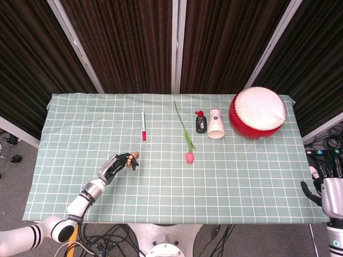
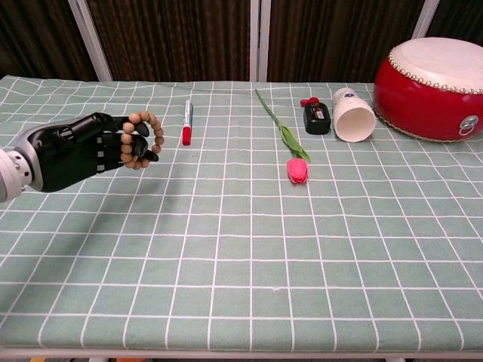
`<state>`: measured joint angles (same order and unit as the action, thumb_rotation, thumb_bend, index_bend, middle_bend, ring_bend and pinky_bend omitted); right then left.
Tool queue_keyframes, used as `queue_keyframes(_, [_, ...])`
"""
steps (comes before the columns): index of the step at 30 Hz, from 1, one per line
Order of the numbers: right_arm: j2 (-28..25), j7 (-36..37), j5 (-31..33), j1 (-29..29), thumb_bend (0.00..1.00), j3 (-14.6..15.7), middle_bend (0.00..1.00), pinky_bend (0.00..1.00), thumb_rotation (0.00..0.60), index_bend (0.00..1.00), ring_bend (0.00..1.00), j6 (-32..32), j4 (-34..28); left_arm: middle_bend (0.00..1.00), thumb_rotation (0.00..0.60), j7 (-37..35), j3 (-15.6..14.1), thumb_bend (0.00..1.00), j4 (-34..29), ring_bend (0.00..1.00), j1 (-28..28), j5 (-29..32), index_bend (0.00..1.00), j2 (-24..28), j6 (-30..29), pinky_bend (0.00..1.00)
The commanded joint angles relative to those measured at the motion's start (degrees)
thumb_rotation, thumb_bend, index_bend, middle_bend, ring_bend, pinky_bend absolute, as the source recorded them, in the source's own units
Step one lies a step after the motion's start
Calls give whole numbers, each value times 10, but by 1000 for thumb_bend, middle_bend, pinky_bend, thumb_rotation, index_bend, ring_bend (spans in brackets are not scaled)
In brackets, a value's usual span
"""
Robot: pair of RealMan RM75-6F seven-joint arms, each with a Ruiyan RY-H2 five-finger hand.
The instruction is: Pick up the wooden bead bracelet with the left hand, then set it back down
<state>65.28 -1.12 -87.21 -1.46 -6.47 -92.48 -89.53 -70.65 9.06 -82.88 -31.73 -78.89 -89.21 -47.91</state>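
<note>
Green white-checked tablecloth, red-and-white drum, pink tulip, tan bracelet, black hand.

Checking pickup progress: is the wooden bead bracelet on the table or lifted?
Lifted. The black left hand holds the wooden bead bracelet off the green checked tablecloth.
</note>
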Motion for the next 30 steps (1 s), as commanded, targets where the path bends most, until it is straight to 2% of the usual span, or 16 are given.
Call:
queue_keyframes(1, [0,0,0,0,176,0,292,11,600,200,0,0,0,589,196,3,3,864,0,372,2,4,491,-1,-6,93])
queue_keyframes(2, [0,1,1,0,176,0,293,11,600,200,0,0,1,589,148,5,4,818,0,372,2,5,491,-1,-7,94])
queue_keyframes(4, [1,1,1,0,174,0,293,11,600,200,0,1,1,589,92,9,6,758,0,372,2,5,490,-1,-10,95])
queue_keyframes(8, [1,2,1,0,175,1,293,11,600,200,0,1,1,589,8,10,5,670,-1,372,0,6,487,1,-5,96])
queue_keyframes(11, [0,2,1,1,175,1,294,11,600,200,0,0,1,589,0,7,3,641,-3,372,-1,7,487,3,1,96])
queue_keyframes(13, [0,3,1,1,175,1,294,11,600,200,0,0,1,589,26,3,2,630,-3,372,-3,6,487,4,6,96])
queue_keyframes(14, [0,2,2,1,175,1,294,11,600,200,0,0,1,589,69,0,2,616,-3,372,-4,6,487,4,9,96])
queue_keyframes(17, [0,2,2,0,177,1,295,10,600,200,0,2,1,588,144,-7,3,543,-2,372,-5,9,487,5,15,96])
queue_keyframes(20, [1,1,3,0,176,1,295,11,600,200,0,4,0,588,133,-3,3,400,2,372,-5,10,486,2,13,96])
queue_keyframes(23, [2,0,3,-1,176,0,296,11,600,200,0,5,0,588,110,-4,1,354,4,372,-5,6,486,1,12,96])
queue_keyframes(25, [2,-1,4,-2,176,1,296,11,600,200,0,6,0,586,166,-15,-1,353,5,372,-6,-4,485,1,12,95])
queue_keyframes(26, [2,-2,4,-2,175,1,296,11,600,200,0,7,-1,583,243,-23,-3,354,6,372,-7,-10,483,1,11,92])
queue_keyframes(28, [2,-2,5,-2,177,1,296,11,600,200,0,8,-1,578,321,-42,-7,352,12,372,-9,-25,478,1,10,87])
queue_keyframes(30, [2,-3,5,-2,176,1,296,9,600,200,0,8,-1,575,296,-56,-11,329,17,372,-11,-37,475,1,7,85])
